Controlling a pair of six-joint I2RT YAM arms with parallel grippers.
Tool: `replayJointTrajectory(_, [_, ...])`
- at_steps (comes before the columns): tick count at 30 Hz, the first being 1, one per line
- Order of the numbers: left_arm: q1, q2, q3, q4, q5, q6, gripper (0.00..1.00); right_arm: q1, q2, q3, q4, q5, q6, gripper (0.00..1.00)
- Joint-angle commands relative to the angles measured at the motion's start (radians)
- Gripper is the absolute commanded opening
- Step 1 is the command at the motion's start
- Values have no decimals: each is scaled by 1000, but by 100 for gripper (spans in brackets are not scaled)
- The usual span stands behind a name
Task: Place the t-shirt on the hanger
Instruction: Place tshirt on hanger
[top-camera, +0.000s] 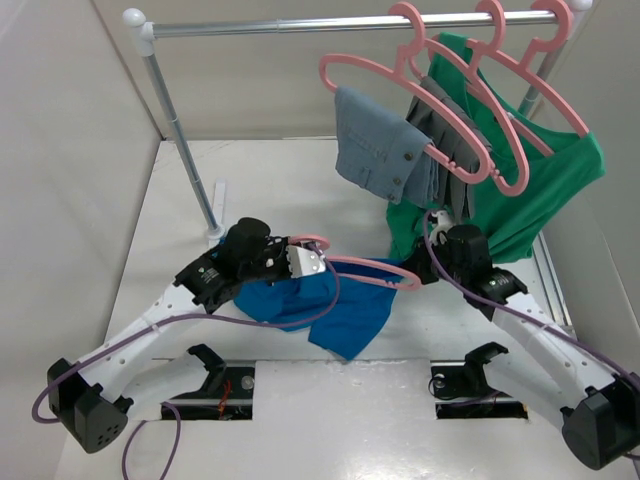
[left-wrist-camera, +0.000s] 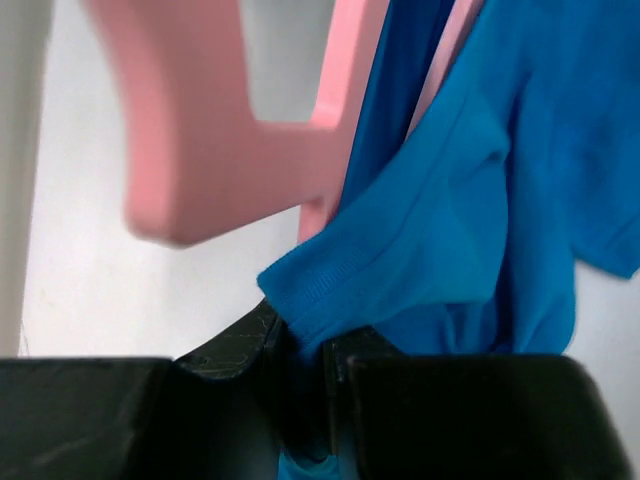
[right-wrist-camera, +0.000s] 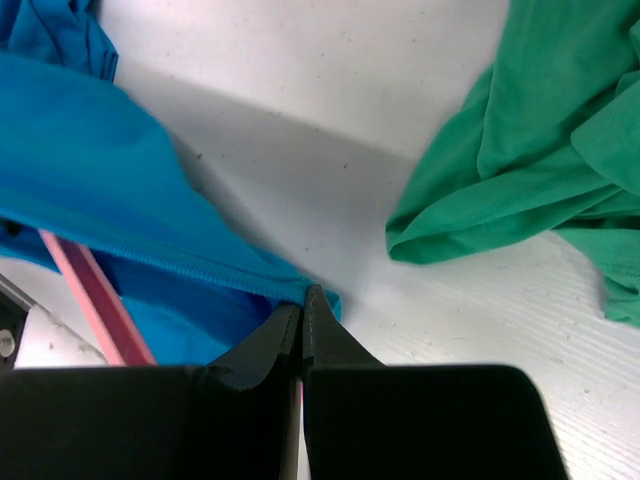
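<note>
Top external view: bare table lay open across the left and upper centre of the frame, closed in by a wall on the left and the clothes rack along the top. The upper right was crowded: three pink hangers hung on the rack, carrying a denim garment, a grey garment and a green shirt whose lower edge drooped to just beside the right gripper.

One more hanger, also pink, made four. It lay with its long axis running left to right across the middle of the frame, sloping slightly down to the right, between the two grippers. The single blue t-shirt hung from it, spilling toward the lower centre onto the table.

The left gripper pinched a ribbed edge of the t-shirt beside the hanger. The right gripper's fingers were pressed together on the t-shirt's hem.
</note>
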Motion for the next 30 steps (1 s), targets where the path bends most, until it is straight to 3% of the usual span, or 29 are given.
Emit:
replayJointTrajectory(1, [74,-47,-42,-57,-418,5,0,-71,-7,6,-251,260,-60,0])
replayJointTrajectory(4, [74,-47,-52,-20,-485,-16,0,-71,-17,32,-285,284,-69,0])
replayJointTrajectory(9, [74,-18,-29,-29,-434,-24,0,-71,-17,44,-258,228,-78,0])
replayJointTrajectory(16, [74,95,-43,-43,-530,-48,0,53,86,164,-320,333,-69,0])
replayJointTrajectory(20, [210,120,40,-26,-470,-156,0,74,131,205,-375,387,-89,0])
replayJointTrajectory(25, [268,94,10,31,-481,-47,0,-47,69,135,-337,275,-115,0])
replayJointTrajectory(30, [268,-3,-61,32,-450,101,0,-145,36,167,-338,264,-135,0])
